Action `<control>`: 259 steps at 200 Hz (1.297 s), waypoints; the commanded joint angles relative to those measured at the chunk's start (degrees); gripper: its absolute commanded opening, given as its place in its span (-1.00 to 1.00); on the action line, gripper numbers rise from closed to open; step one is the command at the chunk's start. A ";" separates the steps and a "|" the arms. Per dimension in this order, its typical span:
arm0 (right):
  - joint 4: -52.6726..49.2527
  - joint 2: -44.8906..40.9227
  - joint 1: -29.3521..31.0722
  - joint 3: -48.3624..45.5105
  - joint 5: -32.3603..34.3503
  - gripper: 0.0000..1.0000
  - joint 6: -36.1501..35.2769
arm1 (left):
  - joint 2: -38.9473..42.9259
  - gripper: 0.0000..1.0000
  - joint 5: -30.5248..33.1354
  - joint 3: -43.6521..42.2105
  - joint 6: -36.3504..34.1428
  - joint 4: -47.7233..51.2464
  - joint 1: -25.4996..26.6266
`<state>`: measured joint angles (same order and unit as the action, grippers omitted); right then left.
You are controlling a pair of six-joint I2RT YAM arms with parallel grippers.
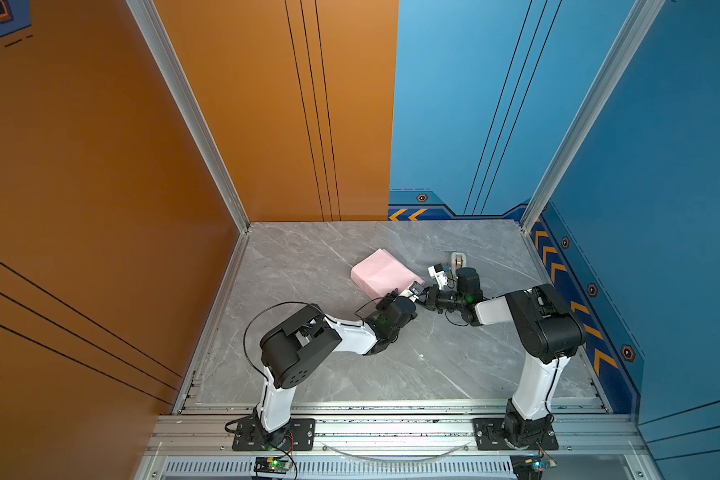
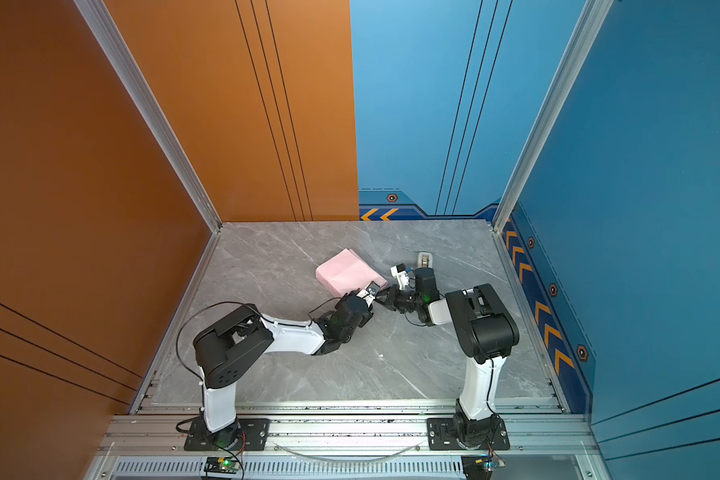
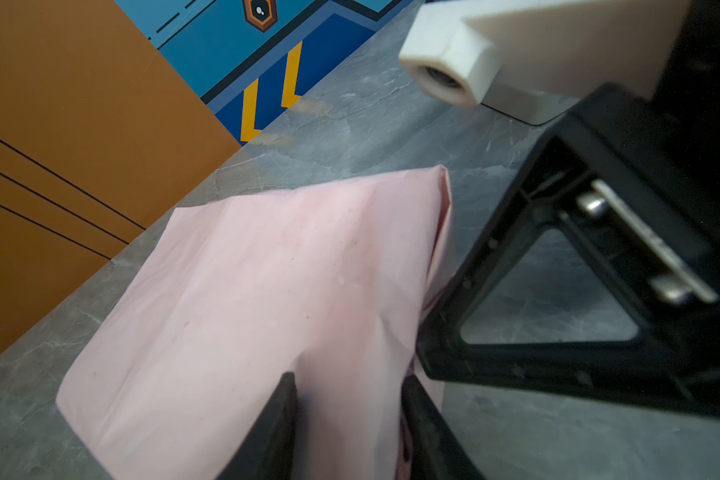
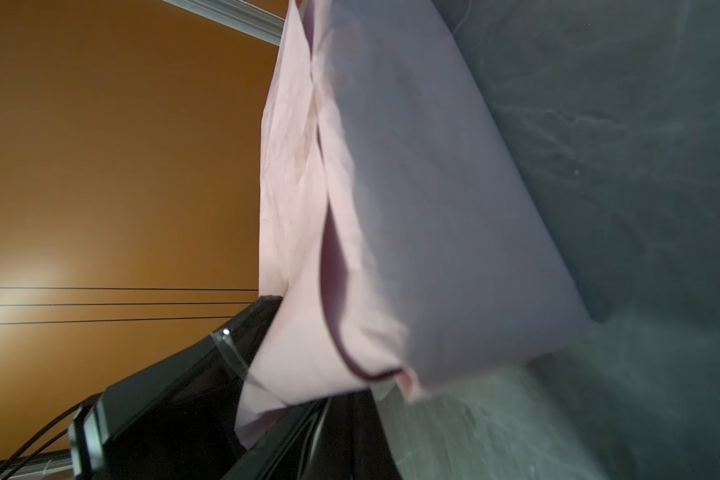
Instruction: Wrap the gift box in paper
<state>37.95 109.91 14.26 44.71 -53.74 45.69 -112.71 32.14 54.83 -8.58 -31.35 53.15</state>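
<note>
1. The grey marble table [image 1: 433, 365] fills the lower middle of both top views, with an orange wall to its left and blue walls behind and to its right.
2. The paper [image 1: 381, 272] lies just below the centre of the frame, toward the back half of the table. It is folded pale pink side out into a boxy, creased bundle. From where I stand the gift box is hidden, so I can't say how it sits inside.
3. The left gripper [image 1: 409, 290] reaches in from the lower left to the bundle's lower right corner. In the left wrist view its two dark fingers [image 3: 283, 415] stand partway closed, with that end of the paper filling the gap between them, so it looks held.
4. The right gripper [image 1: 422, 297] comes in from the right and meets the same corner, almost touching the left one. Its jaws are closed tight. The right wrist view shows a loose flap of paper [image 4: 433, 187] running down between the black fingers.
5. A small beige tape dispenser [image 1: 458, 261] stands right of the bundle, just behind the right wrist and apart from the paper.
</note>
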 commanded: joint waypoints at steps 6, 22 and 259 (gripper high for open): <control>6.08 2.14 0.33 1.92 2.31 -0.96 3.28 | -9.47 -0.20 -15.64 -6.18 3.29 24.14 -0.47; 8.52 2.73 0.50 1.87 2.49 -0.96 4.94 | -9.46 -0.20 -15.65 -6.15 3.27 23.93 -0.45; 17.02 -2.62 -0.74 -6.99 5.38 -0.72 6.90 | -8.82 -0.20 -15.87 -6.04 2.84 23.54 -0.85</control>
<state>49.25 111.70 15.07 40.82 -50.22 52.80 -112.81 30.52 54.83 -8.51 -32.42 52.34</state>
